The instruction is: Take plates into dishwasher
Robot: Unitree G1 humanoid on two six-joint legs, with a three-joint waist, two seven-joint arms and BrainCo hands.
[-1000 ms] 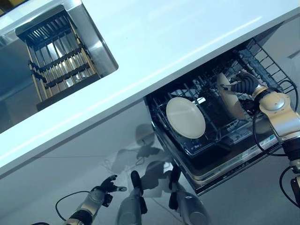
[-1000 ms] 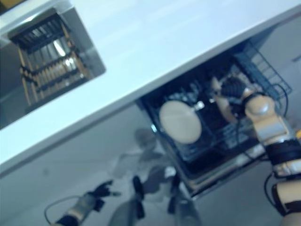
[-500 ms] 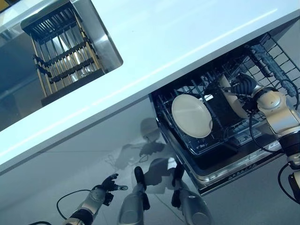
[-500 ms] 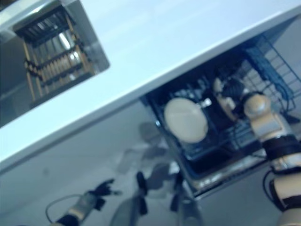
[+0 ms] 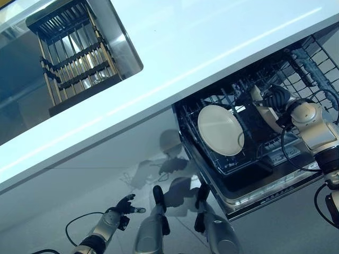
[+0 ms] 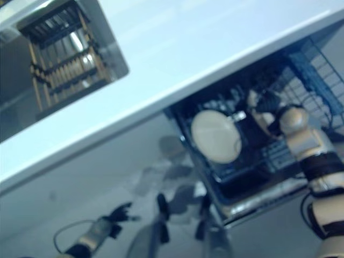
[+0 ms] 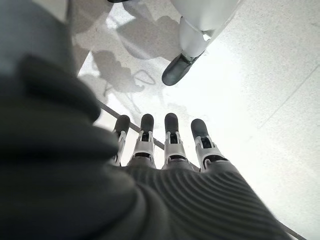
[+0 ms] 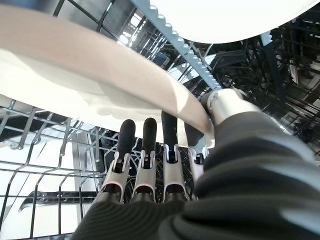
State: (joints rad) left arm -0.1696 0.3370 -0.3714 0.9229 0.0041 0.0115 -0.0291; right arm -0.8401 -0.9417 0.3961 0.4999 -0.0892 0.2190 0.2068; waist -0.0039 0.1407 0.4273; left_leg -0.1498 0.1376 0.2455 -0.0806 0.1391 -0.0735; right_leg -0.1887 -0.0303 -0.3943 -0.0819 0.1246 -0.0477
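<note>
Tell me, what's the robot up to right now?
Right hand pinching a cream plate over the dishwasher rack. One plate already racked upright. Left hand open, idle, low by the floor. Nothing blocking.

Silver-grey shell on the right arm (image 5: 313,128), rounded and glossy at the wrist, with a black band further up. On the right hand (image 8: 150,170), a dark ribbed cover over the back, silver fingers in a neat row, dark rounded tips. Grey with darker sections along the left arm (image 5: 102,231). Same again on the left hand (image 7: 170,155): ribbed dark cover, silver fingers, black tips.
</note>
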